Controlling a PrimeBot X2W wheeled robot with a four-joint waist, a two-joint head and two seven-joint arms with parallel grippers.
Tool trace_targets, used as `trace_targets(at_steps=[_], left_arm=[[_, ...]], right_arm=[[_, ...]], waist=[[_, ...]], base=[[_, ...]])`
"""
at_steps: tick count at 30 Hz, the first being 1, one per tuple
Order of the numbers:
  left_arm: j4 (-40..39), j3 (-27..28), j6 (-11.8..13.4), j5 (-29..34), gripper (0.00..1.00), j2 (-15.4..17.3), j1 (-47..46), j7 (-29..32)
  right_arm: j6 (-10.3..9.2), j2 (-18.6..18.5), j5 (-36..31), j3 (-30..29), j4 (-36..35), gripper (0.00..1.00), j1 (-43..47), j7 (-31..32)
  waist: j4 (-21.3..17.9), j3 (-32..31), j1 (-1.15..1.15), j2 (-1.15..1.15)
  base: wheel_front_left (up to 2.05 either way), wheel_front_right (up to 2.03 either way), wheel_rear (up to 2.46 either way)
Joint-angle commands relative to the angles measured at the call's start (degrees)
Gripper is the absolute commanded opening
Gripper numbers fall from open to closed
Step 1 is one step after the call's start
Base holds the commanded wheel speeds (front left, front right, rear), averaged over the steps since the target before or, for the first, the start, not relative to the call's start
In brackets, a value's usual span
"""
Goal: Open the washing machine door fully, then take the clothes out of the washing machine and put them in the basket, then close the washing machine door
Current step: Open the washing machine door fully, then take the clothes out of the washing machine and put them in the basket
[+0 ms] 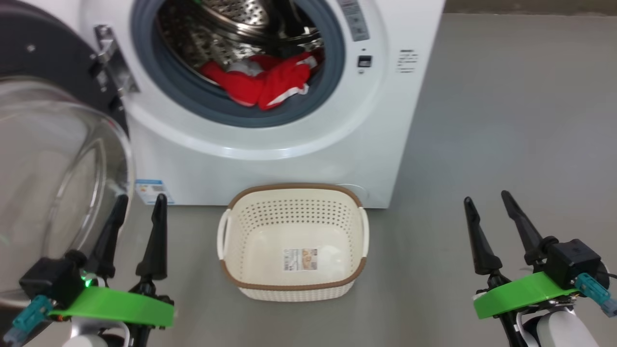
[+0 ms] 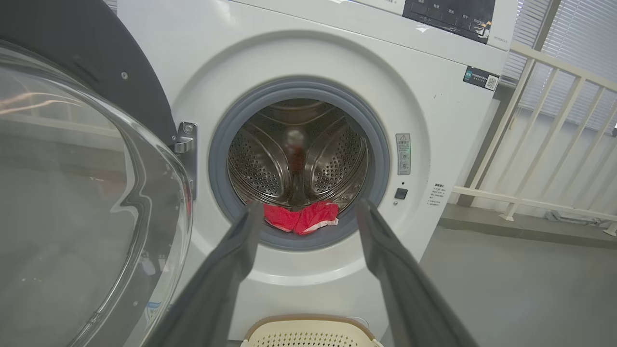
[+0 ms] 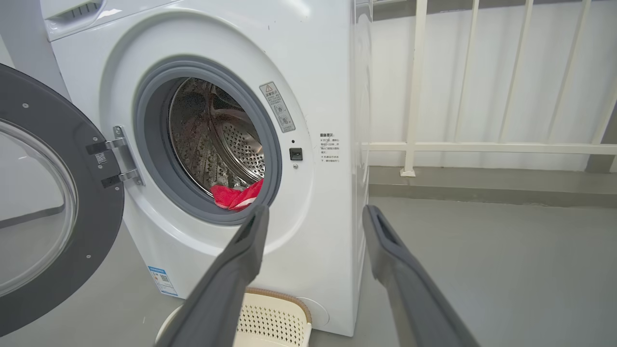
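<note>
The white washing machine (image 1: 299,164) stands ahead with its door (image 1: 58,159) swung open to the left, glass bowl facing me. Red clothes (image 1: 262,79) lie at the front of the steel drum, partly over the grey rubber ring; they also show in the wrist views as clothes (image 2: 301,217) and clothes (image 3: 236,195). The cream basket (image 1: 294,289) sits on the floor in front of the machine, holding no clothes. My left gripper (image 1: 140,202) is open beside the door's glass. My right gripper (image 1: 487,198) is open over bare floor, right of the basket.
Grey floor (image 1: 506,120) stretches to the right of the machine. A white railing (image 3: 482,144) runs along the wall behind and right of it. The open door takes up the space at my left.
</note>
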Motion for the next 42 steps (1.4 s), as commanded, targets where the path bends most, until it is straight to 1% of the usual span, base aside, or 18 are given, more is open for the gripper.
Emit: trace_targets(at_steps=[1, 3, 4, 6, 9, 14, 21, 29, 35, 38, 42], left_arm=[[-1.7, 1.9, 0.3, 0.4, 1.00, 1.6, 0.3, -0.4], [-2.4, 2.1, 0.4, 0.2, 1.00, 1.6, 1.5, -0.8], [-2.4, 2.1, 0.4, 0.2, 1.00, 1.6, 1.5, -0.8], [-3.2, 1.9, 0.9, 1.8, 1.00, 2.4, 2.9, -1.2], [-4.6, 1.8, 1.0, 2.2, 1.00, 2.9, 5.6, -1.6], [-5.6, 1.8, 1.7, 3.0, 1.00, 3.5, 8.3, -1.5], [-6.0, 1.7, 2.3, 3.1, 1.00, 3.4, 11.5, -2.0], [-6.5, 2.4, 3.7, 3.4, 1.00, 3.7, 14.4, -2.3], [-7.3, 2.3, 4.3, 3.4, 1.00, 3.8, 14.9, -2.0], [-7.3, 2.4, 5.2, 3.3, 1.00, 3.6, 14.8, -1.1], [-7.6, 2.4, 5.8, 3.2, 1.00, 3.6, 14.7, -0.6]], right_arm=[[0.35, 0.0, -1.5, 0.4, -2.1, 1.00, -1.2, -0.4], [0.35, 0.0, -2.0, -0.4, -2.6, 1.00, -0.8, -0.4], [0.35, 0.0, -2.0, -0.4, -2.6, 1.00, -0.8, -0.4], [0.35, 0.0, -2.3, -0.8, -3.2, 1.00, -0.2, -0.4], [0.35, 0.0, -2.6, -1.6, -4.2, 1.00, 1.5, -0.4], [0.35, 0.0, -2.3, -2.1, -5.2, 1.00, 3.4, -0.4], [0.35, 0.0, -2.3, -2.2, -6.7, 1.00, 6.3, -0.4], [0.35, 0.0, -2.8, -2.4, -7.1, 1.00, 8.1, -0.4], [0.35, 0.0, -2.7, -2.7, -7.1, 1.00, 7.8, -0.4], [0.35, 0.0, -2.3, -2.4, -7.0, 1.00, 7.7, -0.4], [0.35, 0.0, -2.0, -1.8, -6.8, 1.00, 7.8, -0.4]], waist=[[-4.3, -0.4, 0.00, 0.00], [-5.7, -0.5, 0.00, 0.00], [-5.7, -0.5, 0.00, 0.00], [-6.7, -0.7, 0.00, 0.00], [-8.0, -1.9, 0.00, 0.00], [-8.7, -2.7, 0.00, 0.00], [-9.0, -3.6, 0.00, 0.00], [-9.8, -5.0, 0.00, 0.00], [-9.7, -5.4, 0.00, 0.00], [-9.4, -5.4, 0.00, 0.00], [-9.3, -5.3, 0.00, 0.00]], base=[[0.00, 0.00, 0.00], [0.00, 0.00, 0.00], [0.00, 0.00, 0.00], [0.00, 0.00, 0.00], [0.00, 0.00, 0.00], [0.00, 0.00, 0.00], [0.00, 0.00, 0.00], [0.00, 0.00, 0.00], [0.00, 0.00, 0.00], [0.11, -0.21, 0.11], [0.46, -0.81, 0.36]])
